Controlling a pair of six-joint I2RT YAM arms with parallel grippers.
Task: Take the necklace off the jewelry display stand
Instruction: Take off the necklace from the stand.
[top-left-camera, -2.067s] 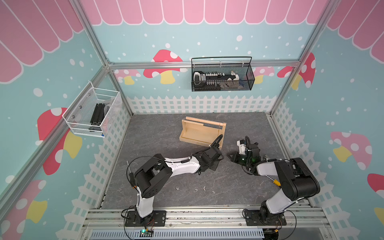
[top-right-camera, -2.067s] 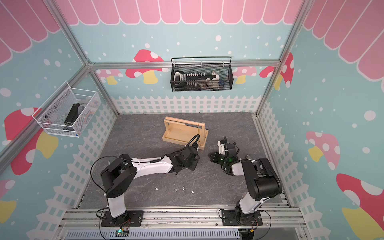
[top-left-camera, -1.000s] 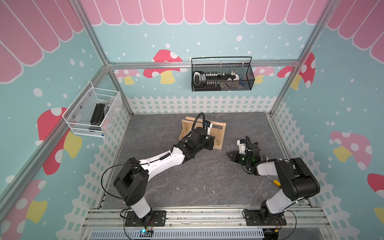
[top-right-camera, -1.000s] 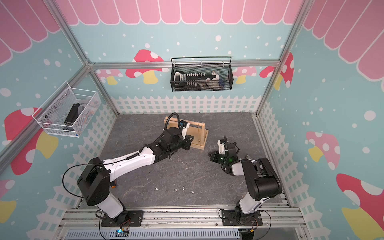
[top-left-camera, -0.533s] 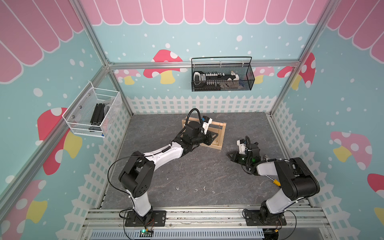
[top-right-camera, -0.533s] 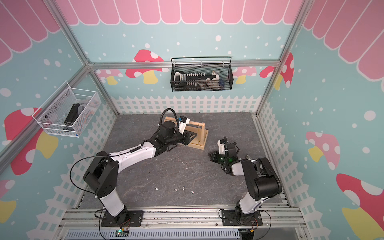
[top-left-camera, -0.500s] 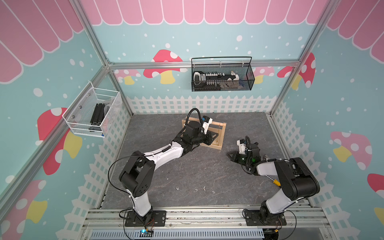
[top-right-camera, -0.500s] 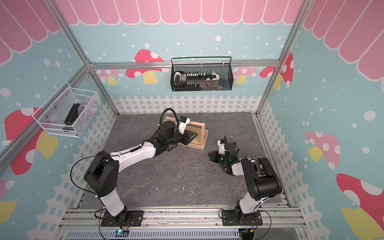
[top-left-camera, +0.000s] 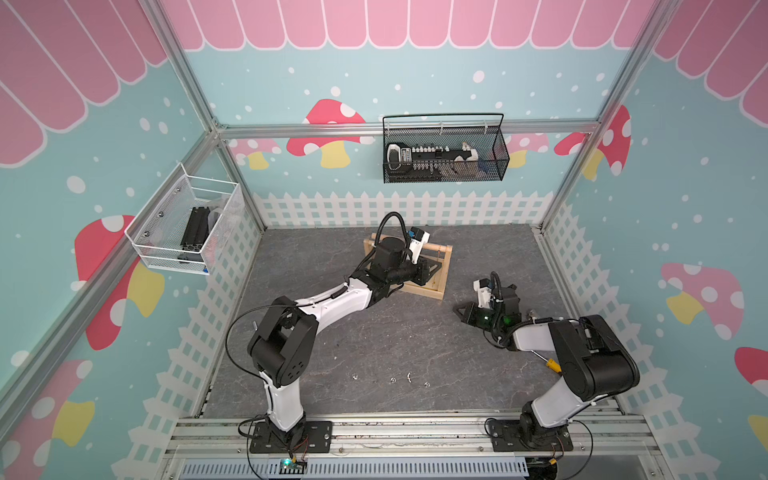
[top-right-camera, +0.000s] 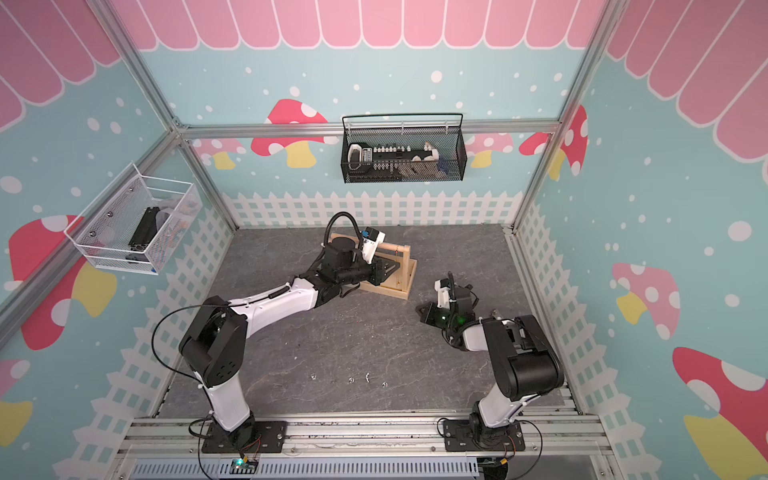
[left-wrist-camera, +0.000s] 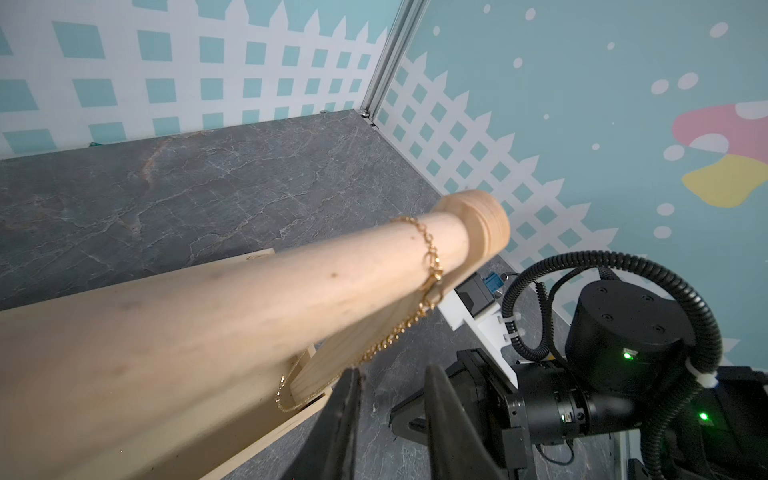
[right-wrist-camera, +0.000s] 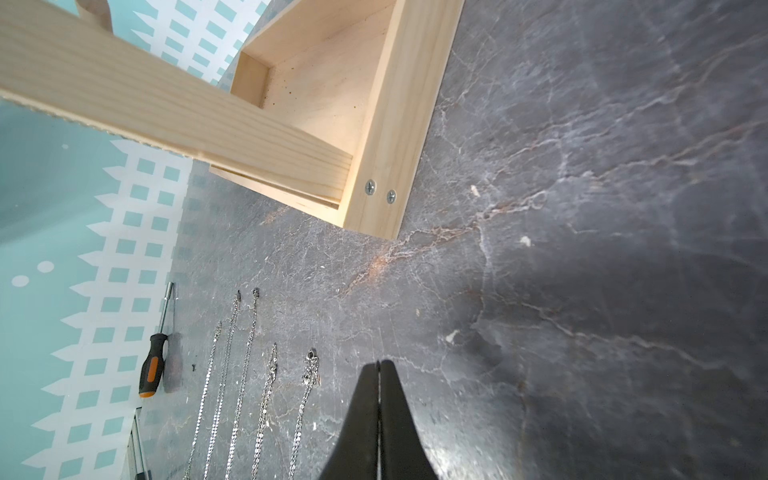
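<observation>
The jewelry display stand (top-left-camera: 441, 286) (top-right-camera: 409, 279) is pale wood and sits at the back middle of the floor. In the left wrist view a gold necklace (left-wrist-camera: 432, 253) is draped over its round dowel (left-wrist-camera: 249, 299), near the knobbed end, and hangs down towards the tray. My left gripper (left-wrist-camera: 392, 372) (top-left-camera: 428, 270) is at the stand's right end, just beside the hanging chain. It is open by a narrow gap, and nothing shows between the fingers. My right gripper (right-wrist-camera: 379, 365) (top-left-camera: 459, 309) is shut and empty, low over the floor to the right of the stand (right-wrist-camera: 399, 124).
Several silver chains (right-wrist-camera: 232, 374) lie on the front middle of the grey floor, and an orange-and-black screwdriver (right-wrist-camera: 151, 365) lies by the left wall. A black wire basket (top-left-camera: 444, 153) hangs on the back wall. On the left wall hangs a white mesh basket (top-left-camera: 187, 224).
My left arm has swung from the front middle of the floor up to the stand's right end. Over the last half second it has hardly shifted. The right arm has not moved.
</observation>
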